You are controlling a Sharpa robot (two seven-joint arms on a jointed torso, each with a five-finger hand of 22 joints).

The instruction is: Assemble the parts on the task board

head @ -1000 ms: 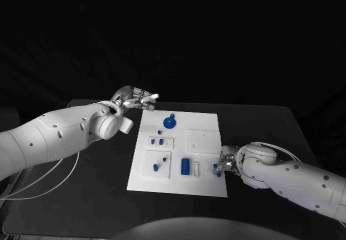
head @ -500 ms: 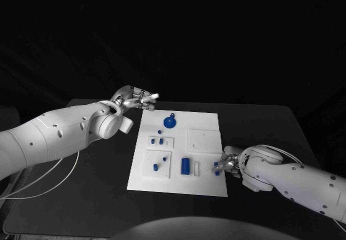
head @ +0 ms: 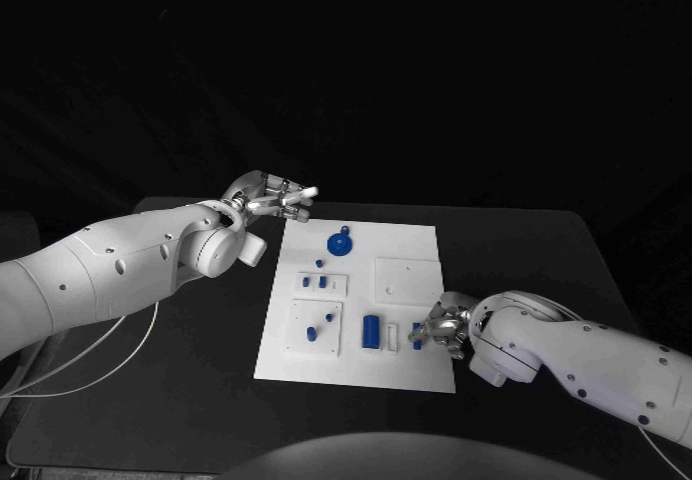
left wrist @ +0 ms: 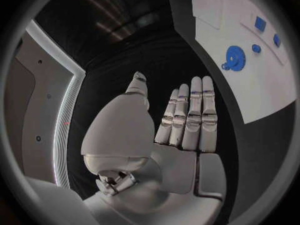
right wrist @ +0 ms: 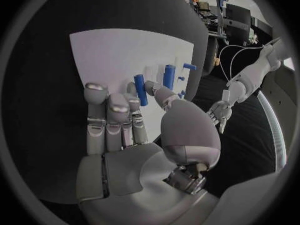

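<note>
The white task board (head: 411, 240) lies mid-table. On it sit a blue gear (head: 339, 245), small blue pieces (head: 310, 283) in the left blocks, and a blue cylinder (head: 372, 332) near the front. My right hand (head: 444, 328) is over the board's near right edge and pinches a small blue peg (head: 420, 336) between thumb and fingers; in the right wrist view the peg (right wrist: 141, 89) stands at the fingertips, beside the cylinder (right wrist: 169, 76). My left hand (head: 271, 195) hovers off the board's far left corner, fingers straight and apart, holding nothing; its wrist view shows the gear (left wrist: 235, 58).
A raised white square block (head: 407, 280) sits on the board's right half. A thin cable (head: 123, 355) loops over the black table (head: 519, 250) under my left arm. Bare table lies to the right of the board.
My right hand has shifted left, further over the board's right edge, carrying the small blue peg toward the cylinder. The left arm has stayed still.
</note>
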